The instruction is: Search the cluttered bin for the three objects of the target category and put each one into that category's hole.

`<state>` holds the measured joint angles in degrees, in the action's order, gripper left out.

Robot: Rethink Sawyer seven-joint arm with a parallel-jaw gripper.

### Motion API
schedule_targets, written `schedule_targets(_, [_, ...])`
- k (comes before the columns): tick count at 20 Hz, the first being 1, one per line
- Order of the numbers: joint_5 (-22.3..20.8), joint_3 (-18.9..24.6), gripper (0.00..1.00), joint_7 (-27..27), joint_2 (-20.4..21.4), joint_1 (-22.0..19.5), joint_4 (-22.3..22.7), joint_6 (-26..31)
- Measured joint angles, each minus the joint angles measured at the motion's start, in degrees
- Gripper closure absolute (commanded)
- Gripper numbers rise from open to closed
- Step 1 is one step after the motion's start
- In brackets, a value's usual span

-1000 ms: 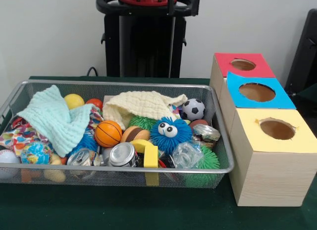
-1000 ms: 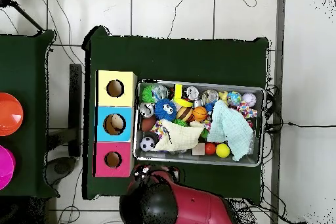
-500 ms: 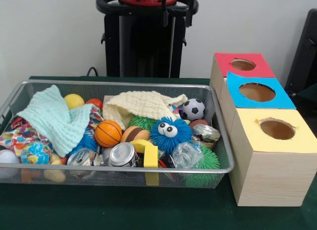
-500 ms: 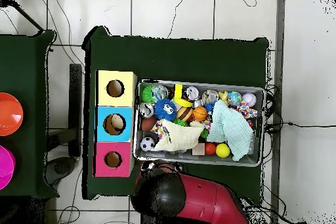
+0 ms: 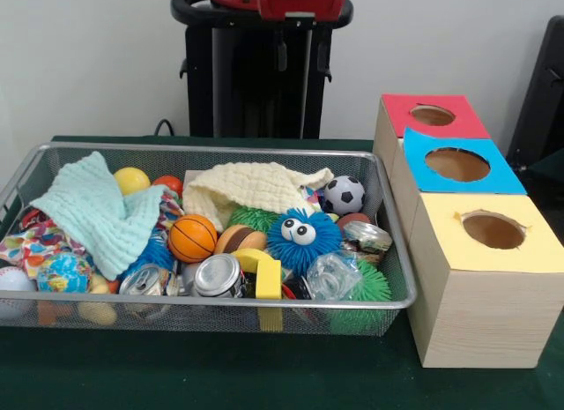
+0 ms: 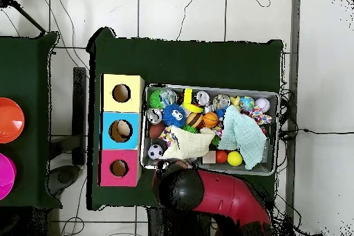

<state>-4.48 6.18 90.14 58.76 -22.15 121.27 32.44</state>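
A wire bin holds mixed clutter: a small basketball, a soccer ball, a yellow ball, a blue fuzzy toy with eyes, cans, a mint cloth and a cream cloth. My gripper hangs high behind the bin's far side, open, with nothing between its fingers. From overhead, the red arm covers the gripper at the bin's edge nearest the base.
Three wooden boxes with round holes stand in a row beside the bin: red, blue, yellow. Overhead they are the yellow, blue and red boxes. Orange and pink discs lie on another table.
The arm has swung toward the bin, and the gripper has come down lower in the front view. Nothing in the bin has moved.
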Motion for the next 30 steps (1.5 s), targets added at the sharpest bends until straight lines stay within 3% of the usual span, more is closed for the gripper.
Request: schedule_targets(30, [-8.5, 7.8, 0.0, 0.0, -12.8, -7.1, -9.6, -0.2])
